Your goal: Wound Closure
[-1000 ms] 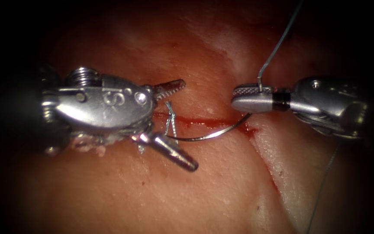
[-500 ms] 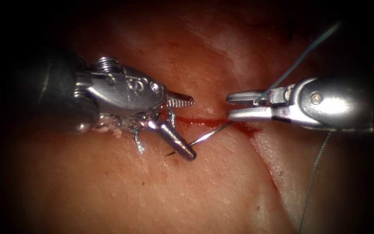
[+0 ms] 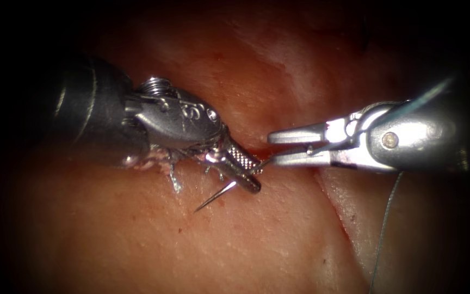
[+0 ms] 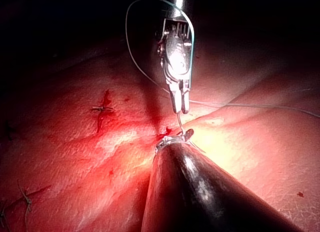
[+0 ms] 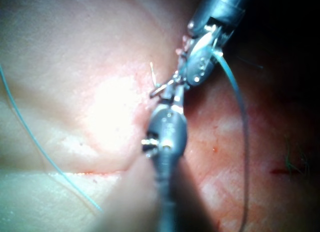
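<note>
Curved steel needle point(image 3: 218, 195) between two pincers over the red cut point(image 3: 257, 154) in pale pink tissue point(image 3: 257, 245).
Left pincer point(image 3: 248, 174): jaws still slightly parted around the needle's middle, well back from its tip, which lies bare on the cut's left side. Right pincer point(image 3: 272, 148): jaws slightly parted, lower jaw at the needle's rear. Thin blue-grey thread point(image 3: 383, 228) hangs beside the right tool.

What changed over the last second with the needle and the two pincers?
The left pincer moved right and is closing around the middle of the needle, whose tip now points down-left over the tissue left of the cut. The right pincer, shut on the needle's back end a second ago, now stands open beside it. The thread still trails past the right tool, and the old stitch ends lie unchanged.
</note>
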{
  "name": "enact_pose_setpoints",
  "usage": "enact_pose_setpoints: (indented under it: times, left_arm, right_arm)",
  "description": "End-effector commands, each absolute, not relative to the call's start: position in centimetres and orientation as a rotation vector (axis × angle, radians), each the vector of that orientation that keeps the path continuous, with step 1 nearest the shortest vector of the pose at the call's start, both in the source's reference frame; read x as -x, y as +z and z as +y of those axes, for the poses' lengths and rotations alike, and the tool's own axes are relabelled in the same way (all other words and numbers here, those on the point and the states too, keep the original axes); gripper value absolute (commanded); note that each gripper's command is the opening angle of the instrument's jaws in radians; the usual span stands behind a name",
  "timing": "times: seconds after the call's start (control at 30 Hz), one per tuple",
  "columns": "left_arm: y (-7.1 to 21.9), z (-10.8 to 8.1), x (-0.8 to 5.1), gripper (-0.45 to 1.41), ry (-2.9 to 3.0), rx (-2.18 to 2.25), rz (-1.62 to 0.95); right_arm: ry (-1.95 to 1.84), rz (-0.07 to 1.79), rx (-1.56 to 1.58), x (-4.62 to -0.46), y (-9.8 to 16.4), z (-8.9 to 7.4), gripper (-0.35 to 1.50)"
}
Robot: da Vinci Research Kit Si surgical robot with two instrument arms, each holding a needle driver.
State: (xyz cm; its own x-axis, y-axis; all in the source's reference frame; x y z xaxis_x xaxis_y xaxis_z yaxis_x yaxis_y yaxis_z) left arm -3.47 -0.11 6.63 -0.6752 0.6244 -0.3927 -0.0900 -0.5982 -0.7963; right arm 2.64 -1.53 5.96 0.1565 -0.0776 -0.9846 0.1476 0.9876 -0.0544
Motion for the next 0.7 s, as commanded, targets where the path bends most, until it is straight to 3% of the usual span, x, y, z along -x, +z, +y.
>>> enact_pose_setpoints:
  times: [0.03, 0.17, 0.37, 0.4, 0.43, 0.47, 0.57, 0.7]
  left_arm:
    - [6.68, -0.11, 3.52, -0.21, 2.289, 0.943, -1.091]
    - [6.69, -0.11, 3.52, -0.42, 2.276, 0.925, -1.120]
    - [6.70, -0.10, 3.51, -0.45, 2.238, 0.907, -1.140]
    - [6.70, -0.10, 3.51, -0.45, 2.191, 0.914, -1.143]
    - [6.70, -0.10, 3.51, -0.45, 2.165, 0.920, -1.150]
    - [6.70, -0.10, 3.51, -0.45, 2.130, 0.929, -1.160]
    - [6.70, -0.10, 3.51, -0.45, 2.064, 0.984, -1.151]
    - [6.71, -0.08, 3.51, -0.45, 2.011, 1.042, -1.095]
  right_arm:
    - [-0.168, 1.409, -0.056, -2.72, 6.01, -1.54, -0.35]
    - [-0.178, 1.408, -0.044, -2.73, 6.01, -1.56, -0.35]
    - [-0.099, 1.373, -0.053, -2.73, 6.01, -1.52, -0.30]
    - [-0.023, 1.354, -0.042, -2.71, 6.00, -1.51, 0.24]
    - [0.018, 1.341, -0.027, -2.71, 6.00, -1.51, 0.54]
    - [0.057, 1.335, -0.033, -2.71, 5.99, -1.50, 0.73]
    - [0.185, 1.312, -0.060, -2.70, 5.96, -1.43, 1.15]
    - [0.307, 1.315, -0.060, -2.67, 5.92, -1.36, 1.25]
